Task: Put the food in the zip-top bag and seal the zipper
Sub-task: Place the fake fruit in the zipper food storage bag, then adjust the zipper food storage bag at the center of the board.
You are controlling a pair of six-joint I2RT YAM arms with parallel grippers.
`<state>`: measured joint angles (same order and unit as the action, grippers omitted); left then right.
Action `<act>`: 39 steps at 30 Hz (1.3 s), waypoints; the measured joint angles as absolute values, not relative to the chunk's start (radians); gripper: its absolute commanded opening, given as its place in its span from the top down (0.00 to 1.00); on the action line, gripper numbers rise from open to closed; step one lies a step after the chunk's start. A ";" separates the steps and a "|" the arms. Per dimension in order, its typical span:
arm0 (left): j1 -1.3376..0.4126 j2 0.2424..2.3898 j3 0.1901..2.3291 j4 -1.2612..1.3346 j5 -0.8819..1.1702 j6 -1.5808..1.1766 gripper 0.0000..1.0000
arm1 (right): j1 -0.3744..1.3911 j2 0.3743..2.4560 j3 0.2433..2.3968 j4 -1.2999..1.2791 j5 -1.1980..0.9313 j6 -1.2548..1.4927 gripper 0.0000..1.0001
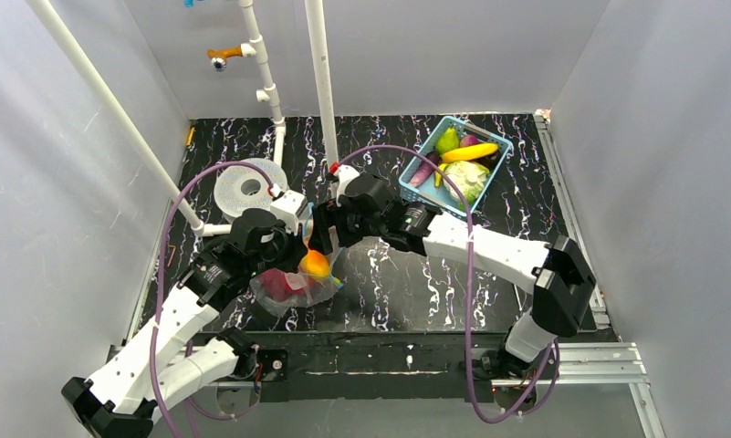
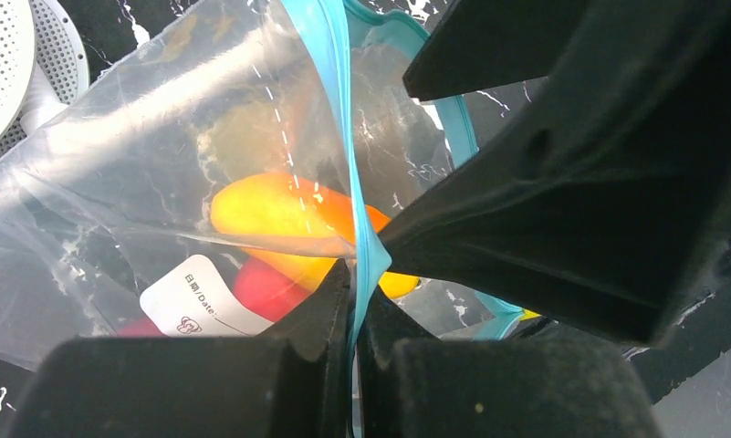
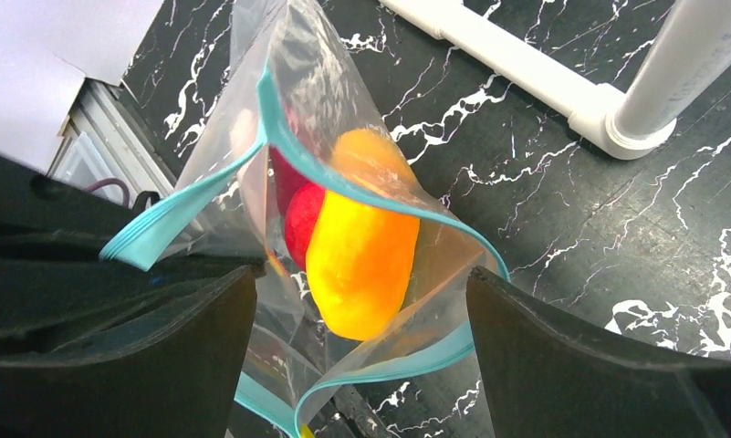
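Note:
The clear zip-top bag (image 1: pixel 288 290) lies at the table's near left with its mouth held up. My left gripper (image 2: pixel 355 274) is shut on the light-blue zipper (image 2: pixel 329 91), which runs between its fingertips. Inside the bag are an orange-yellow piece of food (image 3: pixel 361 255) and a red piece (image 3: pixel 299 219), next to the white label (image 2: pixel 193 301). My right gripper (image 3: pixel 361 283) hangs open over the bag's mouth, its fingers on either side of the orange-yellow piece and apart from it. More food, among it a yellow banana (image 1: pixel 469 152), stays in the basket.
A light-blue mesh basket (image 1: pixel 432 137) stands at the back right. A white perforated disc (image 1: pixel 247 187) lies at the back left beside the white pipe frame (image 1: pixel 320 82). A small yellow-handled tool (image 1: pixel 191 135) rests at the far left edge.

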<state>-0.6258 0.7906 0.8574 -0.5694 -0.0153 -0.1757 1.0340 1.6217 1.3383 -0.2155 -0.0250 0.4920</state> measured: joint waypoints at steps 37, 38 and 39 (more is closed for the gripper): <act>-0.626 0.796 1.301 -0.876 -0.045 -0.588 1.00 | 1.058 1.456 1.365 -0.257 -0.352 0.621 0.99; -0.626 0.781 1.290 -0.884 -0.050 -0.604 1.00 | 1.053 1.464 1.373 -0.242 -0.377 0.625 0.99; -0.626 0.771 1.269 -0.890 -0.056 -0.620 1.00 | 1.049 1.481 1.374 -0.232 -0.406 0.632 0.99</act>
<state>-0.6262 0.7714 1.2692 -0.8905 -0.0556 -0.6200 1.0488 1.4811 1.3738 -0.2315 -0.4063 0.6320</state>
